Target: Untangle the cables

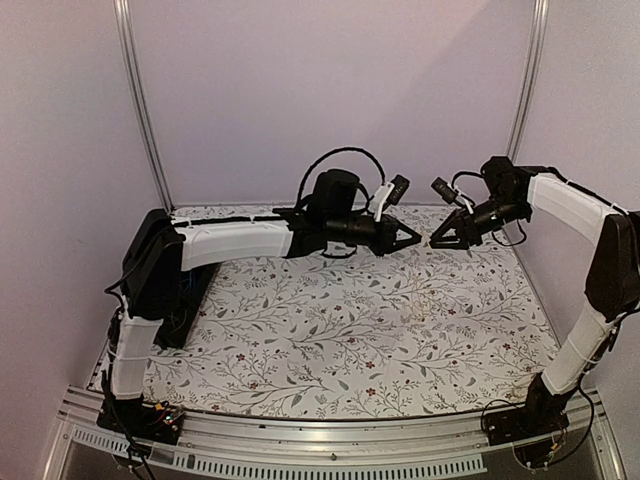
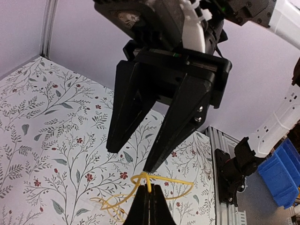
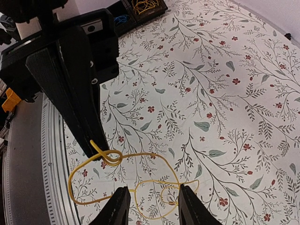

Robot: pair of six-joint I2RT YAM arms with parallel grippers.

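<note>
A thin yellow cable (image 2: 173,179) shows, hanging in knotted loops above the floral table (image 1: 330,330). My left gripper (image 2: 150,187) is shut on it at a small knot. In the right wrist view the cable (image 3: 143,153) runs from the left gripper's tip (image 3: 91,147) down in two loops between my own fingers. My right gripper (image 3: 152,194) is open, one finger on each side of the lower loops, touching nothing that I can see. From above, the left gripper (image 1: 412,240) and right gripper (image 1: 436,241) meet tip to tip at the back of the table; the cable is too thin to make out there.
Black bins (image 3: 140,9) holding more yellow and blue wires stand on the table's left side. A blue bin (image 2: 281,173) sits beyond the aluminium rail (image 2: 225,154). Frame posts (image 1: 140,100) rise at the back corners.
</note>
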